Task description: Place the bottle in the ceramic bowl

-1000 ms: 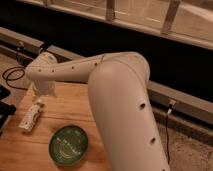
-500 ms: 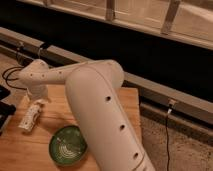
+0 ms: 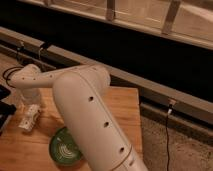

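The small white bottle (image 3: pixel 29 118) lies on its side at the left of the wooden table (image 3: pixel 122 107). My gripper (image 3: pixel 30 100) hangs just above the bottle's far end at the tip of the thick white arm (image 3: pixel 85 115). It is open and nothing is between its fingers. The green ceramic bowl (image 3: pixel 62 148) with pale rings stands near the table's front, a little right of the bottle. The arm hides the bowl's right side.
A black object (image 3: pixel 4 109) sits at the table's left edge, with a dark cable (image 3: pixel 9 75) behind it. A metal rail (image 3: pixel 150 87) runs along the back. Carpeted floor (image 3: pixel 185 150) and a thin black cord (image 3: pixel 167 135) lie right of the table.
The arm has swung left and down, covering more of the bowl. The gripper has come down and left toward the bottle. Bottle and bowl have not moved.
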